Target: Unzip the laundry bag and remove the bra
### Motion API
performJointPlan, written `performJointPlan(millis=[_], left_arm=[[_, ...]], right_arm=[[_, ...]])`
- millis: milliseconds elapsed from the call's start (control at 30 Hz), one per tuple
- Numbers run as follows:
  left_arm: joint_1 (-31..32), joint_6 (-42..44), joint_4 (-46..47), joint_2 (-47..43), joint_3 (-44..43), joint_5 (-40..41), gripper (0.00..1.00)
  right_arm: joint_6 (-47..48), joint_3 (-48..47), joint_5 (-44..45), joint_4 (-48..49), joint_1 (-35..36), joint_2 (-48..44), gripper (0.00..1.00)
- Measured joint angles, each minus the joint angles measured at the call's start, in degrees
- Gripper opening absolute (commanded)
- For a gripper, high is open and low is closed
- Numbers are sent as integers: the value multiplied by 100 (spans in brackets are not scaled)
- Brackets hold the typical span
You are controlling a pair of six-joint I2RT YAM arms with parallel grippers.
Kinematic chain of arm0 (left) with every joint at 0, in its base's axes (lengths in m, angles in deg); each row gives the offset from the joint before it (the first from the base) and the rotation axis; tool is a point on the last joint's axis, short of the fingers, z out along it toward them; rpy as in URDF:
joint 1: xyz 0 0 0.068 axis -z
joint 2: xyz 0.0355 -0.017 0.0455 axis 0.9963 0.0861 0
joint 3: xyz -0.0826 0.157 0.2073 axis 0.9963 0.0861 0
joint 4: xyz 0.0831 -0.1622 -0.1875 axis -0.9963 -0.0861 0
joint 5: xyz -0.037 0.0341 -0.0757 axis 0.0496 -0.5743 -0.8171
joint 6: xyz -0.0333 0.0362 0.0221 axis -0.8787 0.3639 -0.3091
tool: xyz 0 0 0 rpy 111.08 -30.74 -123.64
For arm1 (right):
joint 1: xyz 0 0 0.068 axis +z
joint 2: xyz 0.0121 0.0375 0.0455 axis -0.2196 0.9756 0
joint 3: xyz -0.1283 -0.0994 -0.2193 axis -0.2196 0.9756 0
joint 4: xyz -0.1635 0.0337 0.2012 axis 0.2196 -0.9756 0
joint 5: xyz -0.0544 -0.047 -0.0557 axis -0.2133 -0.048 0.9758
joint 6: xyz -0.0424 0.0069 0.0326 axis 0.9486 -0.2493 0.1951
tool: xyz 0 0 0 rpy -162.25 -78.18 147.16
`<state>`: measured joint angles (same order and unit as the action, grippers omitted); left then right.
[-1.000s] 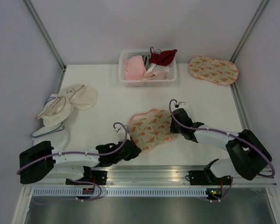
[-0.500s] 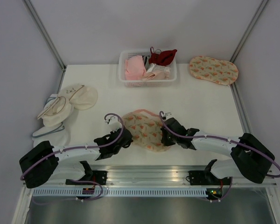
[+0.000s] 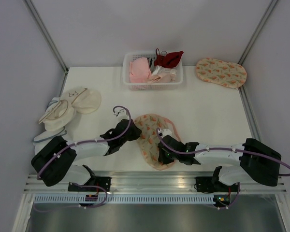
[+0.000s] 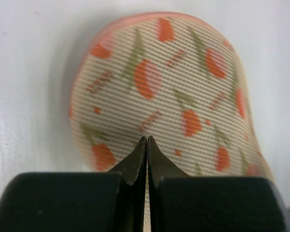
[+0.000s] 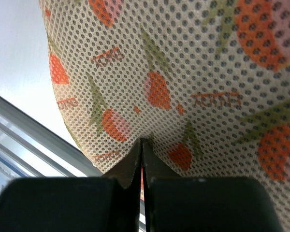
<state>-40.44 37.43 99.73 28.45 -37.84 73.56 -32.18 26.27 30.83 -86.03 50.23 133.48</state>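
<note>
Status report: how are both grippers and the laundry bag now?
Left gripper shut above laundry bag. Right gripper shut on it. Bra not visible. Nothing blocking.

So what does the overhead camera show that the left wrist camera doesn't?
Only the overhead view shows the whole table: both arms, the right gripper at the near edge of the laundry bag, a white basket of garments, a second printed pouch and cream pouches. Only the left wrist view shows the bag's fine striped weave and the left gripper with its fingers pressed shut at the bag's edge. Both show the laundry bag and the left gripper above it.
</note>
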Motion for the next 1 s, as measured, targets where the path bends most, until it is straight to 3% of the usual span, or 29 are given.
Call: performJointPlan(millis=[33,100,133,200,300,567,867,967,1000], left_arm=[[-2,2,7,-85,4,-138,3],[22,2,17,-420,76,-428,16],[55,0,4,-669,140,-566,40],[164,-35,-33,-1091,247,-761,60],[439,-131,-109,-1613,402,-994,71],[754,-557,-20,-2127,1480,-1239,78],[754,-678,1388,-765,1532,-1462,81],[752,-726,2111,-138,1425,-1528,70],[752,-778,2382,122,1379,-1582,54]], right_arm=[[-46,0,68,-13,9,-15,1],[-101,0,199,-48,13,-57,0],[-111,0,262,-76,11,-83,0],[-116,0,367,-133,2,-129,0],[-101,0,437,-221,-22,-221,0],[-17,127,363,-442,-170,-896,0],[90,284,35,-529,-280,-1257,1],[96,352,-26,-540,-302,-1294,0],[96,367,-42,-542,-317,-1298,0]])
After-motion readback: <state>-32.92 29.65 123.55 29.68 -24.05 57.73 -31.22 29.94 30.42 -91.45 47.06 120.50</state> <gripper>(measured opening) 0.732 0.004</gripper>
